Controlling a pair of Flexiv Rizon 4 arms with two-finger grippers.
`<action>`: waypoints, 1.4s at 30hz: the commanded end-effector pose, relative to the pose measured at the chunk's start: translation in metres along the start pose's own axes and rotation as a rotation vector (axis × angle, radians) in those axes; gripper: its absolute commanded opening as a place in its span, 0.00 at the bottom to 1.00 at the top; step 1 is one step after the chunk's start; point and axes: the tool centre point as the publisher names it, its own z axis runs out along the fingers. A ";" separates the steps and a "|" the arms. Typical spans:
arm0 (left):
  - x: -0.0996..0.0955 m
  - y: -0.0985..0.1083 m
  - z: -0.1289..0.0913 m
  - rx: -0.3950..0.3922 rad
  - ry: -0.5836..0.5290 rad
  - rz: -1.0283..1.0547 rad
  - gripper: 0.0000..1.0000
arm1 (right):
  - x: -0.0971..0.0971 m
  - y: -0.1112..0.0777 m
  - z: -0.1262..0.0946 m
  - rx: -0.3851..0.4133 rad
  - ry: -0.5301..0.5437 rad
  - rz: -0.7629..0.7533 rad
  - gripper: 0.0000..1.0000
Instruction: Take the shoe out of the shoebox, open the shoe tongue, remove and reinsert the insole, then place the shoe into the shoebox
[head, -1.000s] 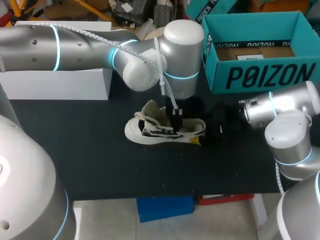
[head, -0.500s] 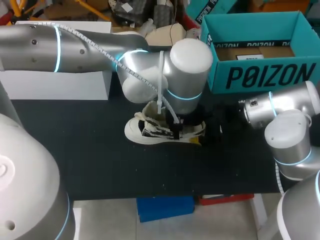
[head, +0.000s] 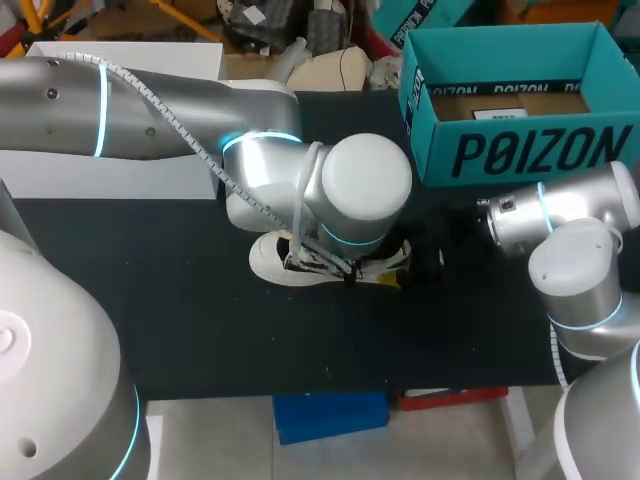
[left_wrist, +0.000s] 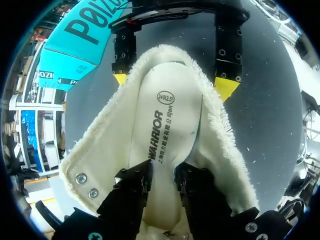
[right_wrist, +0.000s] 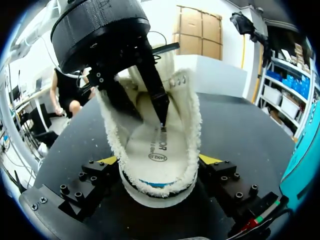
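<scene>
1. Table (head: 200, 330): black top. Its near edge shows in the head view; its far side is covered by the arms and boxes.
2. Left arm (head: 150, 110): comes in from the left and reaches past the middle. Its wrist sits over the shoe and hides most of it from above.
3. Right arm (head: 570, 230): at the right edge, partly cut off. Its dark gripper end is hard to pick out against the table in the head view.
4. Shoebox (head: 520, 150): teal, open, at the far right of the table, with no shoe in it.
5. White box (head: 110, 178): far left, largely behind the left arm.
6. Shoe (head: 270, 262): white with a fleecy lining. It lies on the table in front of the shoebox, and both ends show in the head view.
7. Right gripper (right_wrist: 159, 162): its yellow tips press the shoe's end from both sides, clamped on it.
8. Left gripper (left_wrist: 163, 172): down inside the shoe's opening. Whether it grips anything cannot be told.
9. Insole (left_wrist: 167, 115): white, lying inside the shoe. One end is hidden under the left gripper.
</scene>
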 end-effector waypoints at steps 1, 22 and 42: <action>-0.006 0.009 0.045 0.042 -0.110 -0.007 0.28 | 0.000 0.001 -0.001 0.002 0.000 0.002 0.00; -0.010 -0.005 0.038 0.125 0.128 -0.008 0.00 | 0.000 0.001 -0.001 0.002 0.000 0.002 0.00; -0.021 -0.010 -0.047 0.344 0.304 0.026 0.00 | 0.000 0.001 -0.001 0.002 0.000 0.002 0.00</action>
